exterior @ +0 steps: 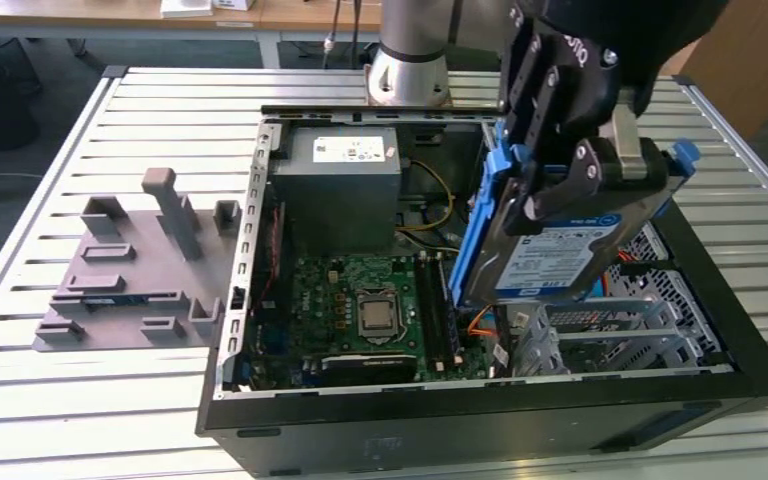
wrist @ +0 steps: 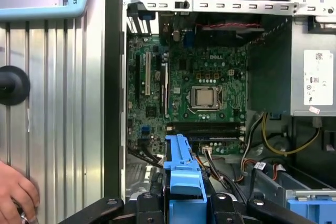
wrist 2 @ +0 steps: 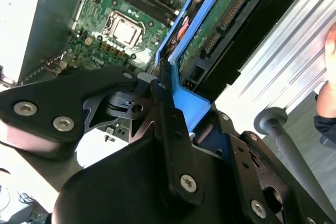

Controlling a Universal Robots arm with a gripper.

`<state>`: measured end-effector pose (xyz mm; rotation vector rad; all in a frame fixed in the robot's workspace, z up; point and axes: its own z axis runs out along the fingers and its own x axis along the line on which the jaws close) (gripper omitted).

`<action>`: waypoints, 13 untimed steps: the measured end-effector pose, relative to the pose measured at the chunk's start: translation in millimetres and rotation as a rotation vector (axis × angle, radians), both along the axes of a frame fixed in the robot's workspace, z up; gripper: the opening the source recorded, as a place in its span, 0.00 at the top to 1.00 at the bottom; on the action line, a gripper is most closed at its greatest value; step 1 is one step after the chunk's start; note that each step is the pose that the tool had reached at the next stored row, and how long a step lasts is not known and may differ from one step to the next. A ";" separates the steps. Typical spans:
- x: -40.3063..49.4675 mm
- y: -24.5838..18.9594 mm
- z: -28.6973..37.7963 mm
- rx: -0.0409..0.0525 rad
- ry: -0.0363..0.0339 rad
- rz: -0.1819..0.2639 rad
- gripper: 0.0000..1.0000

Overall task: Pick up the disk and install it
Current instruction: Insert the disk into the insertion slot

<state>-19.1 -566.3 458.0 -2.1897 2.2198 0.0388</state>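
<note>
Disk [exterior: 564, 255] and claw [exterior: 595, 178] hang together over the open computer case [exterior: 491, 430]. The black, jointed claw is part open, gripping one edge of the flat rectangular drive, with its fingers on either side of the blue plastic that frames it. The disk is tilted steeply. Its silver metal face and glossy white-and-blue label show in the exterior view, and its green circuit underside [wrist 2: 220, 19] shows in the second wrist view. In the exterior view it sits at three o'clock from the green motherboard [exterior: 357, 300], and its lower edge dips toward the perforated metal drive cage [exterior: 624, 330] at five o'clock. I cannot tell whether it touches the cage.

The black case lies on its side on a surface [exterior: 91, 400] of ribbed aluminium slats. A boxy grey power supply [exterior: 337, 190] sits at twelve o'clock from the motherboard. A matte grey moulded fixture [exterior: 131, 270] with upright posts stands at nine o'clock from the case. In the first wrist view a person's hand [wrist: 16, 195] is over the slats beside the case.
</note>
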 end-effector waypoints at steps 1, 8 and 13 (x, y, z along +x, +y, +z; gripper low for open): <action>3.5 -0.4 -0.6 0.0000 0.0000 0.000 0.63; 29.4 -1.1 -4.2 0.0000 0.0000 0.000 0.63; 45.6 -1.2 -6.2 -0.0001 0.0000 0.000 0.63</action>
